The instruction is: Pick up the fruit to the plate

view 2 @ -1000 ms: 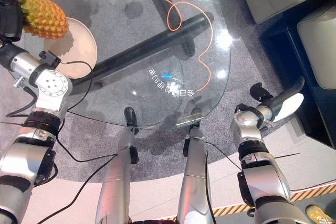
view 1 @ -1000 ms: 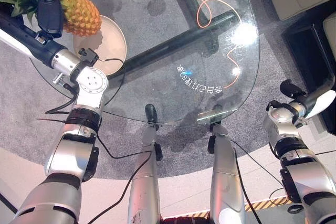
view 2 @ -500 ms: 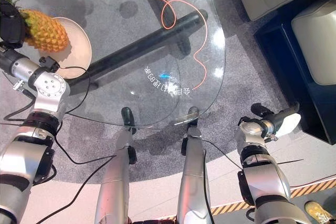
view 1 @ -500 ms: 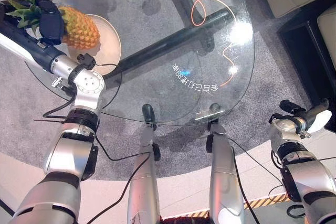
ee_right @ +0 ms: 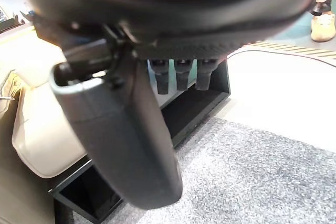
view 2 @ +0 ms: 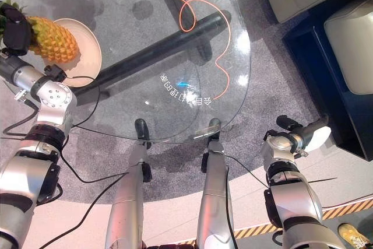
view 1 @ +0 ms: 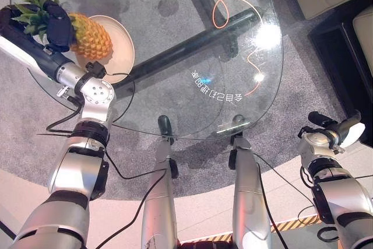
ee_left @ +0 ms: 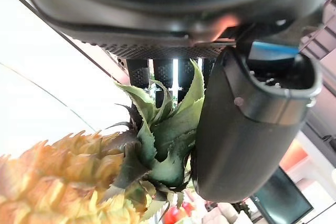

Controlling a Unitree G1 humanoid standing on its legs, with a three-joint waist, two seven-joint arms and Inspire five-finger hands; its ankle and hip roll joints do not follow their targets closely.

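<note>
Pineapple (view 1: 90, 35), leafy crown clamped in our left robot hand (view 1: 56, 24), hangs over the plate (view 1: 121, 51); we should lower it squarely before letting go.

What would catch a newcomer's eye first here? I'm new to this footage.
The pineapple, held by its leafy crown in the left hand, its body over the tan plate at the glass table's left edge. Next, an orange line on the glass.

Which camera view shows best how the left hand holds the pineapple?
The left wrist view: the left hand has thumb and fingers closed around the pineapple at its leafy crown. Both eye views show the fruit over the plate, but the hand covers the crown there.
</note>
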